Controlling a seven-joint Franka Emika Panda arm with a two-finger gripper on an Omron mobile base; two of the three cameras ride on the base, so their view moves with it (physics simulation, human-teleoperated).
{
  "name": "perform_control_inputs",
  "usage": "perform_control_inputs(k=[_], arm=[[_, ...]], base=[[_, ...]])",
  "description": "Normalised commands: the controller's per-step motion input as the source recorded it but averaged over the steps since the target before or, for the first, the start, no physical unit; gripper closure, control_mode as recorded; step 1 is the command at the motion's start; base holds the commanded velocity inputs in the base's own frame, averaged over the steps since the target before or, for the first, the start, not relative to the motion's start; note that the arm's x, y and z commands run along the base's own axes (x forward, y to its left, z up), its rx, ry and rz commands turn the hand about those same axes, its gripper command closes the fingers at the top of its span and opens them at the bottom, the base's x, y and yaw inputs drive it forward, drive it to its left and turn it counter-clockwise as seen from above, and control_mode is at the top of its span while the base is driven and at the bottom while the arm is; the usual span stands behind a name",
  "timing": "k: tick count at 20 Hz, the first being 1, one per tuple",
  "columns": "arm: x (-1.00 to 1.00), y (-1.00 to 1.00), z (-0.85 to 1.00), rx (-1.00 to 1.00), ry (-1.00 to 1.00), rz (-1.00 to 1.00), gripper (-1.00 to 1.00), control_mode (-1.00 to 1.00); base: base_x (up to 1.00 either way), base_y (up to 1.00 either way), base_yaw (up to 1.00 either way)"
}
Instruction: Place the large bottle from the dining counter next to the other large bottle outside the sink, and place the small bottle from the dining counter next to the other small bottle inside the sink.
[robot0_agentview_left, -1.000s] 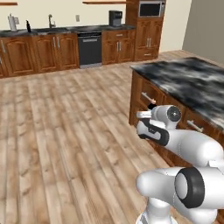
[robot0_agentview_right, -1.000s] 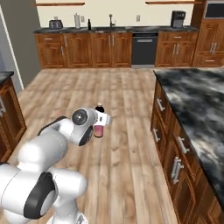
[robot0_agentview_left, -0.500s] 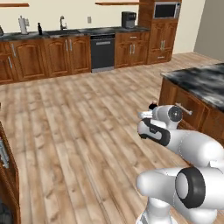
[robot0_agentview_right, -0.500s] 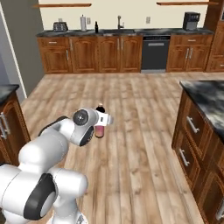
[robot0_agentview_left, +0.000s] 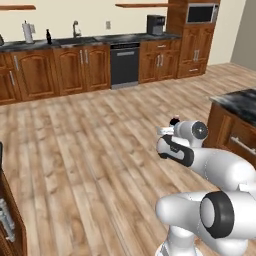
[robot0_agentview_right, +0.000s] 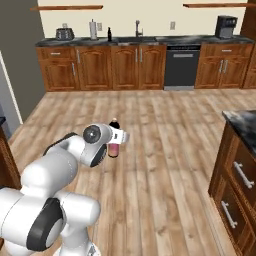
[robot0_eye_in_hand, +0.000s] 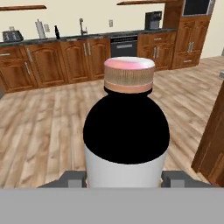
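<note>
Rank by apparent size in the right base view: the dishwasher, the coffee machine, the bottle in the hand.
1. dishwasher, clearly largest.
2. coffee machine.
3. large bottle, held in the hand.

The last two look similar; the bottle is nearer and partly hidden, so their order is unsure.

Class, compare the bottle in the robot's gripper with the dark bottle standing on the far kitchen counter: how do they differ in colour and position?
The large bottle has a pink-and-white label; the other large bottle looks dark all over. The large bottle is carried in the gripper above the wood floor; the other large bottle stands on the far counter, left of the faucet. Both are upright.
</note>
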Motion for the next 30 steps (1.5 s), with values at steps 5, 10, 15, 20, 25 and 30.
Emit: perform_control_inputs(k=[5, 10, 15, 20, 25, 30], arm=[[0.0, 0.0, 0.0, 0.0, 0.0, 0.0, 1.0, 1.0], [0.0, 0.0, 0.0, 0.0, 0.0, 0.0, 1.0, 1.0], [0.0, 0.0, 0.0, 0.0, 0.0, 0.0, 1.0, 1.0], [0.0, 0.0, 0.0, 0.0, 0.0, 0.0, 1.0, 1.0], [0.0, 0.0, 0.0, 0.0, 0.0, 0.0, 1.0, 1.0], [0.0, 0.0, 0.0, 0.0, 0.0, 0.0, 1.0, 1.0]], base=[[1.0, 0.38, -0.02], [1.0, 0.28, 0.0], [1.0, 0.02, 0.0], [1.0, 0.0, 0.01], [1.0, 0.0, 0.1], [1.0, -0.02, 0.19]])
